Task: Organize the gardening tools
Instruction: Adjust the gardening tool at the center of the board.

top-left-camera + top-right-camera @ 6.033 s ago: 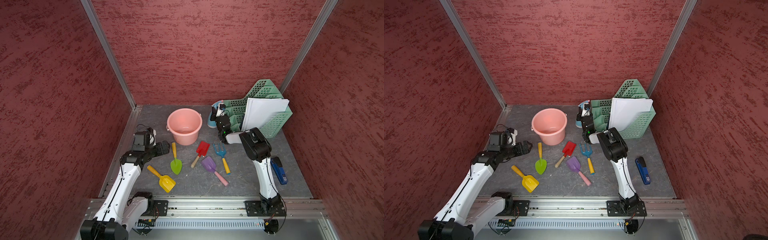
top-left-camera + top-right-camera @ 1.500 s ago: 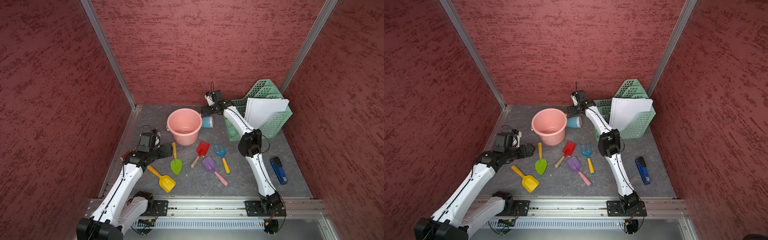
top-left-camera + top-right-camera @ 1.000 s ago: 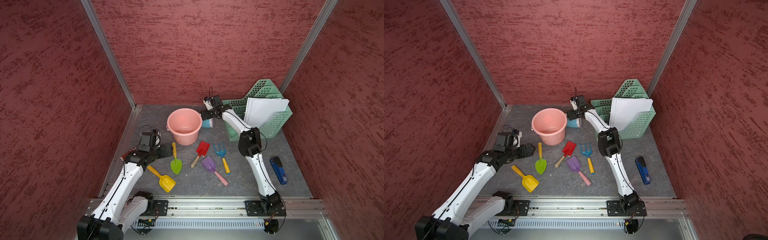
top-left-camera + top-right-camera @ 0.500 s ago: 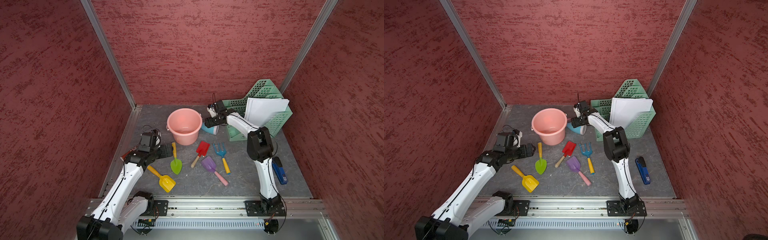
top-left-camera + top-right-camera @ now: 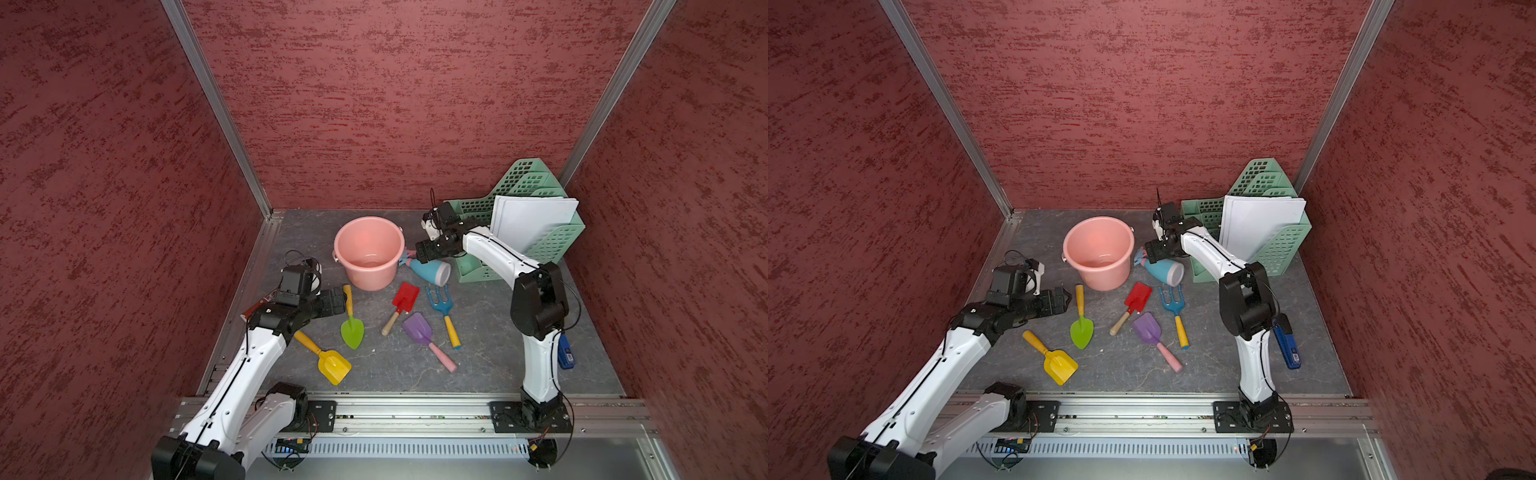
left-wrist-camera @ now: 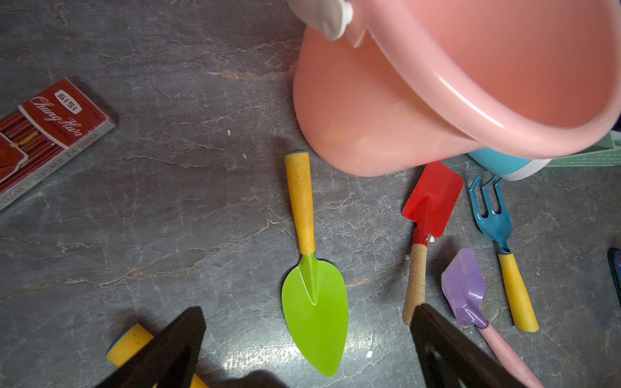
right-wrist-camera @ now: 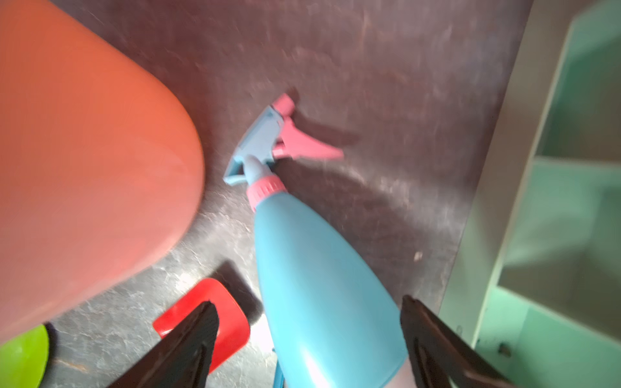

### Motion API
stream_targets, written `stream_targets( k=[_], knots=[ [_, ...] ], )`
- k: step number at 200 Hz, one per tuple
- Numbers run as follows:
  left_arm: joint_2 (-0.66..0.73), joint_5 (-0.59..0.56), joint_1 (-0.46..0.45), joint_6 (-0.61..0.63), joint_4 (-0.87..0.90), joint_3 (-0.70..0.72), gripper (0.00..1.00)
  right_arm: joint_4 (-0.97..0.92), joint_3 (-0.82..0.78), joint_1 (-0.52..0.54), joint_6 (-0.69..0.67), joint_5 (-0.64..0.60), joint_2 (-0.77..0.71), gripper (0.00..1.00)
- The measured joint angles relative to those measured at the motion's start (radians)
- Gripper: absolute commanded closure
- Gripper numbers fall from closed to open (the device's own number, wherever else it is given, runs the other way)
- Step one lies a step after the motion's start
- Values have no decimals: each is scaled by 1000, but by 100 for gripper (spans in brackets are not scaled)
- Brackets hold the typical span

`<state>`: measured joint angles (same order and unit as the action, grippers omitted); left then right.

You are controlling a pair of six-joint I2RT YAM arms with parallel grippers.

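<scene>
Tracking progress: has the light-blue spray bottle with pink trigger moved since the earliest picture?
Yes: the spray bottle moved frontward from the green mesh organizer's far corner, now lying beside the pink bucket.

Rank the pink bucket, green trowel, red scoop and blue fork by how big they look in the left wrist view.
1. pink bucket: largest by far, even cut off at the edge.
2. green trowel.
3. red scoop and blue fork: about alike, so no ranking between them.
</scene>
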<state>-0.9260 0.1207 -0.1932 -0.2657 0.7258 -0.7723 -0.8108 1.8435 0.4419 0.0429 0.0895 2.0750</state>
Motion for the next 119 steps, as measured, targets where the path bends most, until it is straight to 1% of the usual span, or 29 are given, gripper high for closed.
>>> stream_targets(
  k=[29, 67, 119],
  knots=[
    [6, -4, -3, 0, 0, 0, 0, 19, 80, 4, -68, 20, 27, 14],
    [6, -10, -4, 0, 0, 0, 0, 42, 76, 6, -130, 43, 93, 16],
    [6, -15, -5, 0, 0, 0, 0, 85, 51, 24, -156, 76, 154, 16]
  ],
)
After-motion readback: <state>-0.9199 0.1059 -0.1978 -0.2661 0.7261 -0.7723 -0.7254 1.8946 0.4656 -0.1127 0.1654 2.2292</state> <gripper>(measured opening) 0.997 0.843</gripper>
